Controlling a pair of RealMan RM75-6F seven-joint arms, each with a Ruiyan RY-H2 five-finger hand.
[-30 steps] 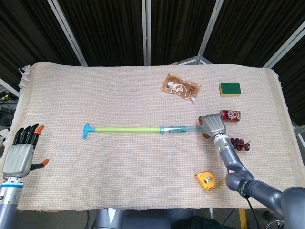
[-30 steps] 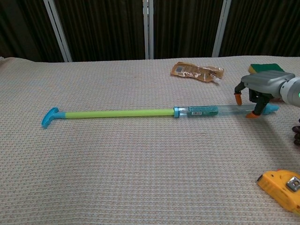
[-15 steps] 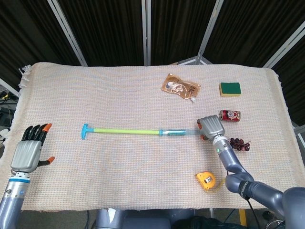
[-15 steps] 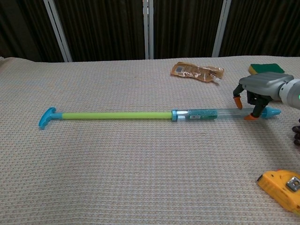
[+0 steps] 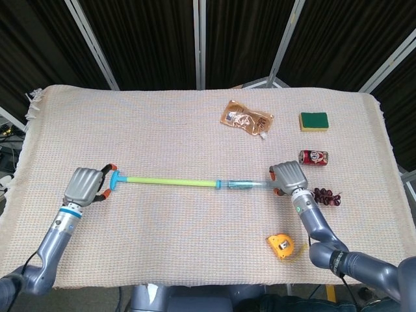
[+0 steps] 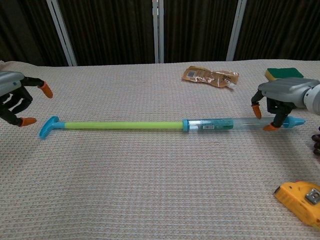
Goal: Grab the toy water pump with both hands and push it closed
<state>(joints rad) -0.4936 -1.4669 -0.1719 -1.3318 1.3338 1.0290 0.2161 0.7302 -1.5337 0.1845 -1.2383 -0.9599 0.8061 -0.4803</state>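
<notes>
The toy water pump lies extended across the table: blue T-handle at the left, a long green rod, then a clear barrel ending in a blue nozzle. In the head view the pump runs between both hands. My right hand grips the barrel's nozzle end, fingers curled over it with orange tips on either side. My left hand hovers just left of the handle with fingers spread, holding nothing. The head view shows the left hand close beside the handle and the right hand at the nozzle.
A brown snack packet and a green-and-yellow sponge lie at the back right. A red can and a dark beaded bunch sit right of my right hand. A yellow tape measure lies near the front right.
My left hand has come from the table's front left corner up to the pump's handle. The pump has shifted slightly left and toward me with the right hand on it.
</notes>
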